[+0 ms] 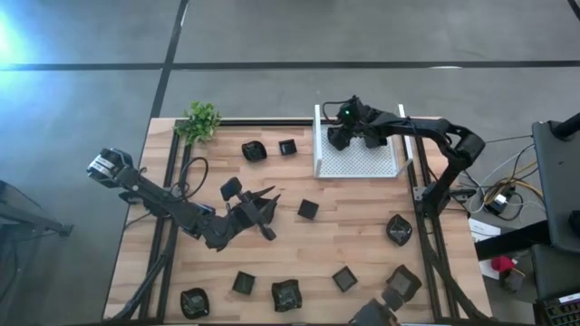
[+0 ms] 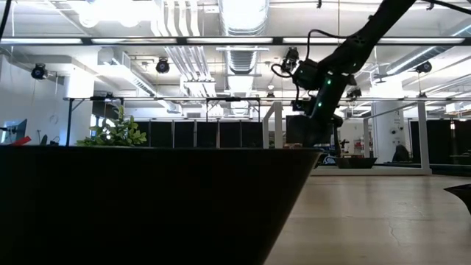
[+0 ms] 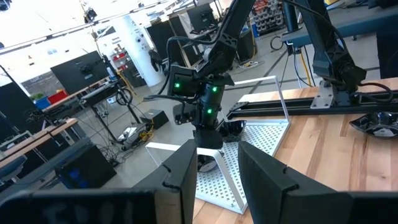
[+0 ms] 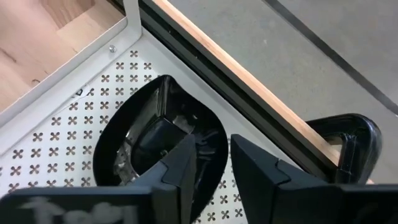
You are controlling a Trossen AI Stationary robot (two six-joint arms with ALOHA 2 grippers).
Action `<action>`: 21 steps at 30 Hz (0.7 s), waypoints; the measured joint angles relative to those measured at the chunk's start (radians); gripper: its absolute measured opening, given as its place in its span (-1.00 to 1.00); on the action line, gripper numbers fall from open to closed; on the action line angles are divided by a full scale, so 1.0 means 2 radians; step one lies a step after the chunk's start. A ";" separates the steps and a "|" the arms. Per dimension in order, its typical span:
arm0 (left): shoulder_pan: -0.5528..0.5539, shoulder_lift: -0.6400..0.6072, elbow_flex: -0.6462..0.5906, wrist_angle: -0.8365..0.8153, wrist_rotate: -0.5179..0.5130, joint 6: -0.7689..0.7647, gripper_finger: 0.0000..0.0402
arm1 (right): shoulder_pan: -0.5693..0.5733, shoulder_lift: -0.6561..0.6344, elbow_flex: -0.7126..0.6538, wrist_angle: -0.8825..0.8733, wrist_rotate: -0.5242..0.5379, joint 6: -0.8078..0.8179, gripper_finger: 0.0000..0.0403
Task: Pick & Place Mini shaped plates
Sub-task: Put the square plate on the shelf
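Directly under the right pincer (image 4: pixel 208 163), whose fingers stand apart with nothing between them, one plate (image 4: pixel 158 146) lies on the perforated floor of the tray (image 1: pixel 358 163), in the corner by the far rail; I judge it about to be gripped, so this placement is not done yet. A second dark rim (image 4: pixel 348 146) shows past the tray's edge beside that pincer, but it is cut off and I cannot tell whether it is a plate or part of the rig. In the high view the arm covers this corner, so how many plates already sit in the tray cannot be counted. The left pincer (image 1: pixel 263 213) hovers high over the middle of the surface (image 1: pixel 362 235), well apart from the tray, fingers apart and empty. Around and beyond it many plates still wait: two (image 1: pixel 254 150) near the plant (image 1: pixel 199 120), one (image 1: pixel 308 209) between the two pincers, one (image 1: pixel 399 229) near the right rail, and a row (image 1: pixel 286 294) along the near edge. So most of the work seems left. The low view is largely blocked by a dark shape close to the lens.
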 joint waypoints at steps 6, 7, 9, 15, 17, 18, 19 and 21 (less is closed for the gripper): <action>0.000 0.000 0.000 0.000 0.000 0.000 -0.44 | 0.008 -0.059 0.009 -0.079 -0.002 -0.011 -0.61; 0.000 0.000 0.000 0.000 0.000 0.000 -0.44 | 0.012 -0.072 0.011 -0.092 -0.003 -0.010 -0.64; 0.000 0.000 0.000 0.000 0.000 0.000 -0.44 | 0.025 -0.101 0.016 -0.116 -0.003 -0.010 -0.72; -0.001 0.000 0.000 -0.001 0.000 0.000 -0.44 | 0.101 -0.185 0.013 -0.136 -0.002 0.001 -0.94; -0.003 0.000 0.000 -0.001 0.000 0.000 -0.44 | 0.134 -0.205 0.009 -0.136 -0.001 0.017 -0.95; -0.004 0.000 0.000 -0.001 0.000 0.000 -0.44 | 0.152 -0.213 0.009 -0.137 -0.001 0.022 -0.96; -0.006 0.000 0.000 -0.001 0.000 0.000 -0.44 | 0.169 -0.219 0.008 -0.138 -0.001 0.026 -0.96; -0.012 0.000 0.000 -0.001 0.000 0.000 -0.44 | 0.204 -0.228 0.005 -0.138 0.000 0.037 -0.96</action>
